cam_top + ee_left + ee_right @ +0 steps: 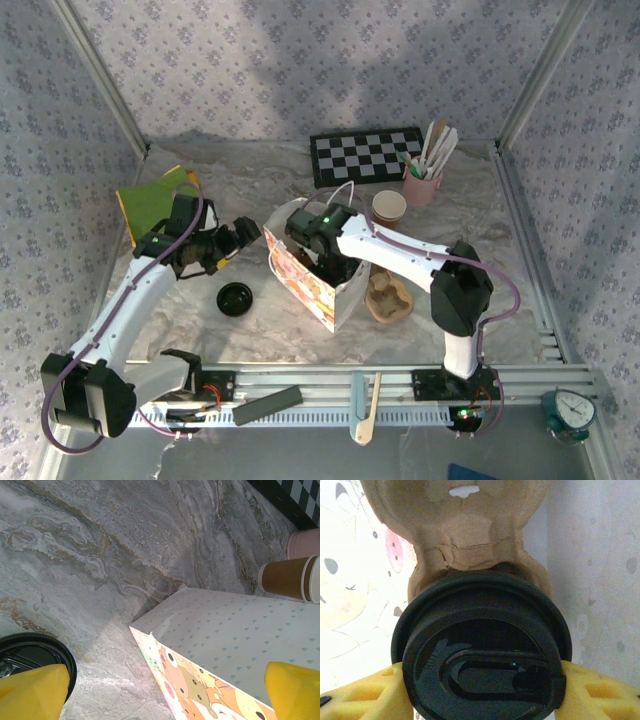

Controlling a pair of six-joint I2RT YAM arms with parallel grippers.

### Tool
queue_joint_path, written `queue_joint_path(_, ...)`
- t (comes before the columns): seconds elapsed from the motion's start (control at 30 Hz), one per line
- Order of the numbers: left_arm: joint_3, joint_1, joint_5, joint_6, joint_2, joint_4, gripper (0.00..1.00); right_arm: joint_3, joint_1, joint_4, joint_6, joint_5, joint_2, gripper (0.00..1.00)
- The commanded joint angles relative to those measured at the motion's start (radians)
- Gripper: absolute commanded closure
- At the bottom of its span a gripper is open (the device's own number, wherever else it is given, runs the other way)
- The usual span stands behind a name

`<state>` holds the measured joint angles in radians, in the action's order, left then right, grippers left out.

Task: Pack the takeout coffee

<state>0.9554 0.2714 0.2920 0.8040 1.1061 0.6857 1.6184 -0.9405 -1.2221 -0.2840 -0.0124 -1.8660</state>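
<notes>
Two tools in play. Right tool (480,700) is clenching the takeout coffee (480,650) just under its black lid, inside the paper bag (318,290). The cup is sitting at a pocket of the pulp tray (470,530); I cannot tell whether it is fully seated. Left tool (235,243) is hanging released just beside the bag's wall, probably placed to steady it. Loose lid (236,298) is lying on the counter (250,180), near the bag.
</notes>
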Motion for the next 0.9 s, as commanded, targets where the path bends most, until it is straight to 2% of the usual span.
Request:
queue_joint_path(0.0, 0.023, 0.006, 0.004, 0.001, -0.028, 0.024, 0.00, -0.039, 0.001, 0.006, -0.019, 0.008, -0.012, 0.41)
queue_joint_path(0.87, 0.026, 0.008, 0.004, 0.001, -0.026, 0.025, 0.00, -0.074, 0.002, 0.030, -0.027, 0.002, -0.009, 0.41)
